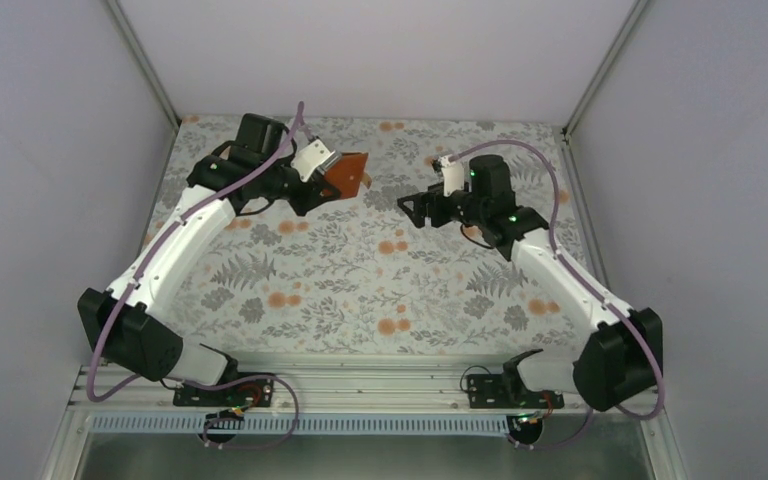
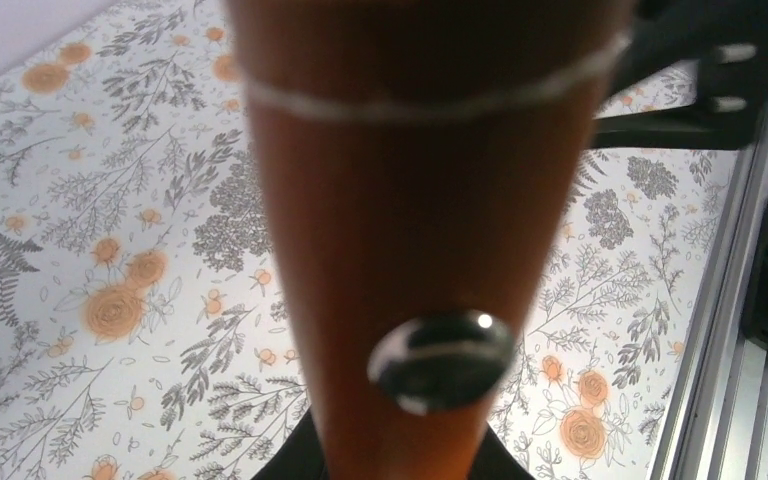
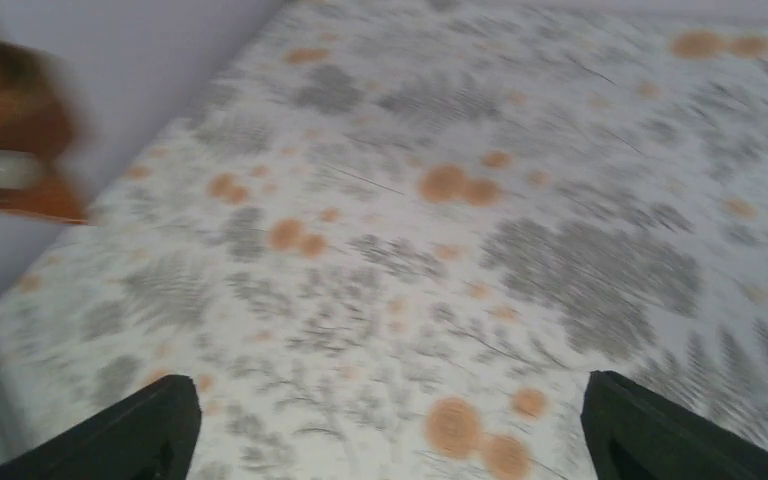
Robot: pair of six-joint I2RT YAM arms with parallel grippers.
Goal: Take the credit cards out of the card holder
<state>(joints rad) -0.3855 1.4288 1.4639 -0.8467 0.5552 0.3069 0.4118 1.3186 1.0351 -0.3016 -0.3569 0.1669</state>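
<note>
1. The left gripper [image 1: 332, 186] is pressed together on the card holder [image 1: 352, 175], pinching it by one end and holding it up off the table [image 1: 360, 290].
2. In the left wrist view the card holder [image 2: 410, 200] fills the middle of the picture. Its brown leather outer face is towards the camera, with a pale stitch line across it and a round metal snap [image 2: 440, 362] lower down.
3. The card holder hangs over the far left part of the table, with its free end pointing right, towards the other arm.
4. The right gripper [image 1: 407, 208] is spread wide. In the right wrist view its two dark fingers [image 3: 140, 435] sit at the lower corners, and only the flowered cloth shows between them.
5. The right gripper is raised over the far middle of the table, to the right of the card holder and apart from it.
6. The right wrist view is blurred. The card holder [image 3: 20, 130] appears there as a brown smear at the upper left edge.
7. The table carries a grey and orange floral cloth, with pale walls around it.
</note>
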